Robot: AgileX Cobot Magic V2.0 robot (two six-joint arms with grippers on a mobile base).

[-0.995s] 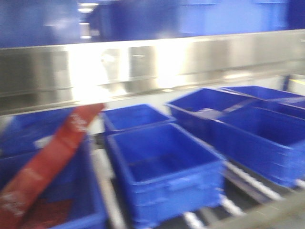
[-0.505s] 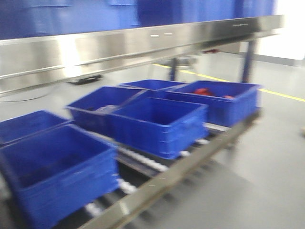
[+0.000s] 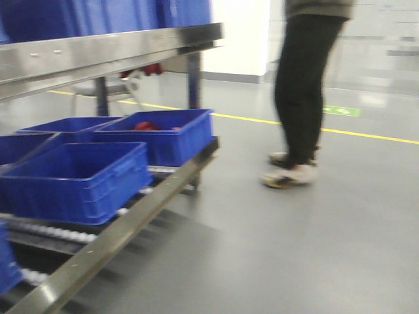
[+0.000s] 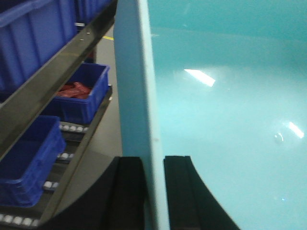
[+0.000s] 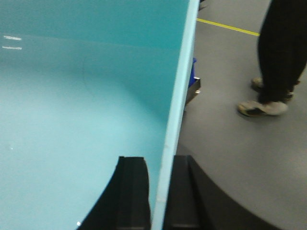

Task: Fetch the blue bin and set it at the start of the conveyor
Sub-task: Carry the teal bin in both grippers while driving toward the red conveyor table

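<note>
- Since half a sec earlier the front view had swung right: the rack (image 3: 111, 239) with its dark blue bins (image 3: 78, 180) slid to the left edge, and a person (image 3: 304, 85) came into frame on the open floor (image 3: 294, 248).
- Off the rack, the blue bin (image 4: 230, 120) hung btwn both arms. Its pale aqua inside filled both wrist views; the front view didn't show it.
- Pinching one bin wall was the left gripper (image 4: 154, 165), w/ one finger inside and one outside.
- Same clamp for the right gripper (image 5: 160, 165) on the wall at its own side, rim running up btwn the fingers.
- No view showed the conveyor start, so this looked like transit: base turning away from the rack, bin in hand.
- To do it well: keep both pinches firm, arms level and spacing fixed, so the thin walls don't flex or slip out.
- Turn slow. The person stood near on the right, and the steel shelf rail (image 3: 98, 52) was close on the left, so give both room.
</note>
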